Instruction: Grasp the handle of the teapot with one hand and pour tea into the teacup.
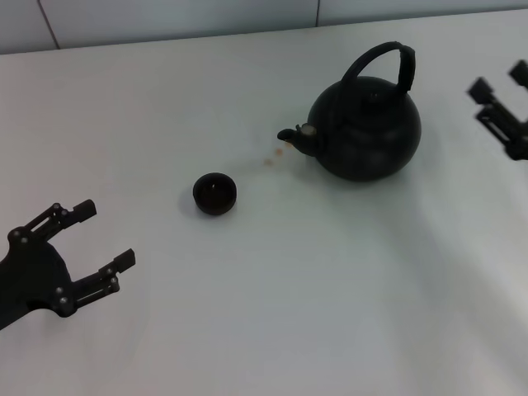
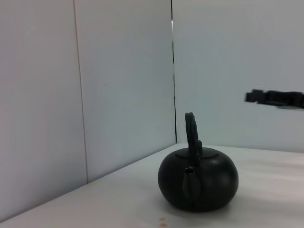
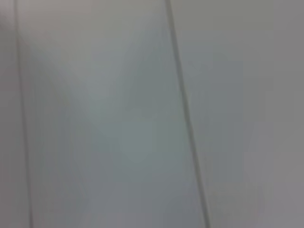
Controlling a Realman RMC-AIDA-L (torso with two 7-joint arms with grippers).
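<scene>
The matte-black teapot (image 1: 367, 128) stands upright on the white table, right of centre, its short spout (image 1: 294, 137) pointing left. Its black arched handle (image 1: 386, 56) rises over the top. The teapot also shows in the left wrist view (image 2: 198, 178), spout toward the camera. The small black teacup (image 1: 214, 193) sits left of the spout, apart from it, with a dark inside. My left gripper (image 1: 103, 239) is open and empty at the near left. My right gripper (image 1: 499, 87) is open and empty at the right edge, beside the teapot, not touching it.
A few small brown drops (image 1: 273, 157) lie on the table (image 1: 313, 297) between spout and cup. A grey panelled wall (image 2: 118, 85) runs behind the table. The right wrist view shows only a wall seam (image 3: 185, 114).
</scene>
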